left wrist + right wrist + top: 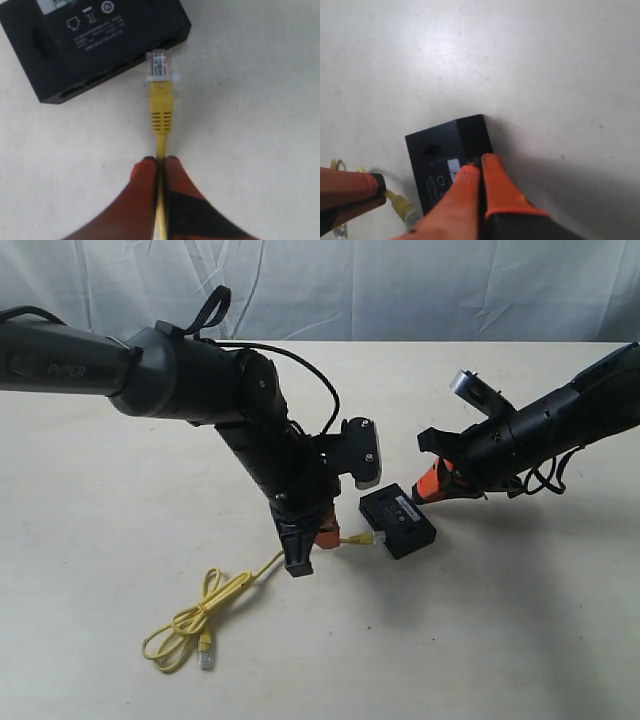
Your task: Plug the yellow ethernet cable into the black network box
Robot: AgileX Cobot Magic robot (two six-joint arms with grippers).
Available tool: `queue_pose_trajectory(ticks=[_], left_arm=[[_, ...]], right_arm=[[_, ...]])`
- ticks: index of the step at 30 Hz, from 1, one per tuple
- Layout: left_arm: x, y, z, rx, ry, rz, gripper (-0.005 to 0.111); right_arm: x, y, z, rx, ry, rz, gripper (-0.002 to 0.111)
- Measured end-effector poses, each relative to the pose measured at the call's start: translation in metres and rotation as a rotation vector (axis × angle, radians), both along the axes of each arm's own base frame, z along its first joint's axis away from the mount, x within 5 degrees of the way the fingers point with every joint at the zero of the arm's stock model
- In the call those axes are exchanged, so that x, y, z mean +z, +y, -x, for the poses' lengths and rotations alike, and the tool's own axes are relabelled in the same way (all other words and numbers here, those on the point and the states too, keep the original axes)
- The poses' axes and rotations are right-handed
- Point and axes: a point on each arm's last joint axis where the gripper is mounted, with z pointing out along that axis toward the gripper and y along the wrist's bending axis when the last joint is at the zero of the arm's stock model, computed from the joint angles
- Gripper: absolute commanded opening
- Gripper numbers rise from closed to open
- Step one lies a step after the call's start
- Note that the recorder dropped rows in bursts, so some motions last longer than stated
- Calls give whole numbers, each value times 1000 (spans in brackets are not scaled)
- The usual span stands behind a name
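Note:
My left gripper point(160, 160) is shut on the yellow ethernet cable point(161, 107), just behind the yellow boot. The clear plug point(160, 64) points at the port side of the black network box point(95, 40), near one corner and outside the ports. In the exterior view the plug point(375, 538) lies just left of the box point(398, 522), with the left gripper point(328, 537) behind it. My right gripper point(476, 164) is shut, its orange tips resting on the box's point(440, 150) far edge. The right gripper point(428, 488) meets the box from the right.
The rest of the cable trails down-left across the pale table point(520, 640) into a loose loop point(195, 620), ending in a second plug point(206, 652). A white cloth backdrop point(400, 290) hangs behind the table. The left arm's black wires point(320, 390) arc above its wrist.

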Motion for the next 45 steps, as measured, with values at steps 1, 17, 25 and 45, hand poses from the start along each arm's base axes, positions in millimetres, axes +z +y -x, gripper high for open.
queue_pose_trajectory(ticks=[1, 17, 25, 45], left_arm=[[0, 0, 0, 0, 0, 0, 0], [-3, 0, -6, 168, -101, -107, 0], [4, -6, -1, 163, -155, -112, 0], [-3, -6, -3, 152, -182, -117, 0]], right_arm=[[0, 0, 0, -1, -1, -1, -1], [0, 0, 0, 0, -6, 2, -1], [-1, -1, -2, -19, -18, 14, -1], [-9, 11, -1, 1, -17, 35, -1]])
